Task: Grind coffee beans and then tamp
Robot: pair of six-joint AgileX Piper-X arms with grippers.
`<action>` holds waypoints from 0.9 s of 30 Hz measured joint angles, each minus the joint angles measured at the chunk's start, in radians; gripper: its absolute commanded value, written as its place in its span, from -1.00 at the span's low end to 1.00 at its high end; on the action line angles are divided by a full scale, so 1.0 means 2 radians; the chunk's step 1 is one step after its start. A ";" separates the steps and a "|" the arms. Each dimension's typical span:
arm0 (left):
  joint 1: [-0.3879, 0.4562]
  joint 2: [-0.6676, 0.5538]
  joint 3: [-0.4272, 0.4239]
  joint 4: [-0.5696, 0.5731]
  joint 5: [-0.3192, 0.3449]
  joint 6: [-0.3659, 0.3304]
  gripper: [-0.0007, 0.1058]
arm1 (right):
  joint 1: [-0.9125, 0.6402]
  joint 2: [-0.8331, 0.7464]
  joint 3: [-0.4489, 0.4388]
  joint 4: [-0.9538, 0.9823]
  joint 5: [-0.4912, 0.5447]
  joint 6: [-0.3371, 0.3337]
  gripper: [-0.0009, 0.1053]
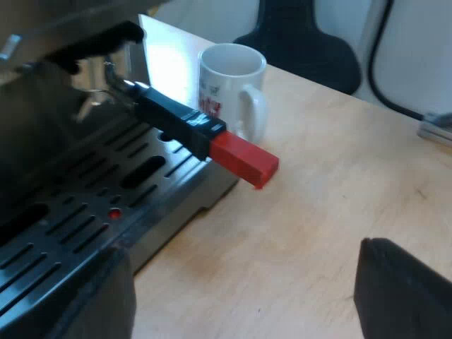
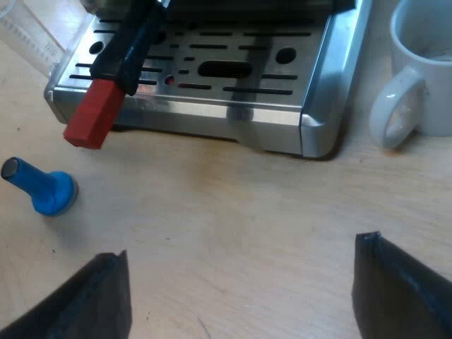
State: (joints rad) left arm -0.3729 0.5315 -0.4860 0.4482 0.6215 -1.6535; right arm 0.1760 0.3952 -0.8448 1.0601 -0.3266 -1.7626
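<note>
Empty left gripper (image 1: 244, 282), fingers (image 1: 402, 289) spread wide. Hovers over bare bench (image 1: 332, 205) just off the drip tray (image 1: 78, 226) of the espresso machine (image 1: 42, 42). Locked into the machine's front: holder handle (image 1: 176, 120). Juts out past the tray's front edge, red end (image 1: 244, 159) hanging over the bench. Upright on the bench: white mug (image 1: 233, 85), just beside the tray's corner, near the bench's far edge, handle toward the tray side. Likewise empty: right gripper (image 2: 240, 275), fingers wide apart, above the bench, facing the tray's front edge. Seen from there: clear measuring glass (image 2: 28, 35) by one tray corner, partly cut off. Blue tamper (image 2: 42, 187) upright on the bench, apart from the tray, near the red end. Mug close by the opposite tray corner, contact hard to tell.
</note>
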 measured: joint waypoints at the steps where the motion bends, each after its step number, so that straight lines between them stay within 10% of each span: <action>1: 0.000 0.001 0.009 -0.015 0.005 0.000 0.25 | 0.006 0.000 0.000 -0.001 0.005 0.006 0.19; 27: 0.000 0.001 0.097 -0.114 0.019 0.003 0.25 | 0.295 0.161 0.000 -0.135 0.210 0.120 0.18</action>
State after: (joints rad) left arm -0.3729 0.5326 -0.2915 0.2206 0.6603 -1.6468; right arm 0.7652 0.7164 -0.8448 0.7892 0.0925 -1.5223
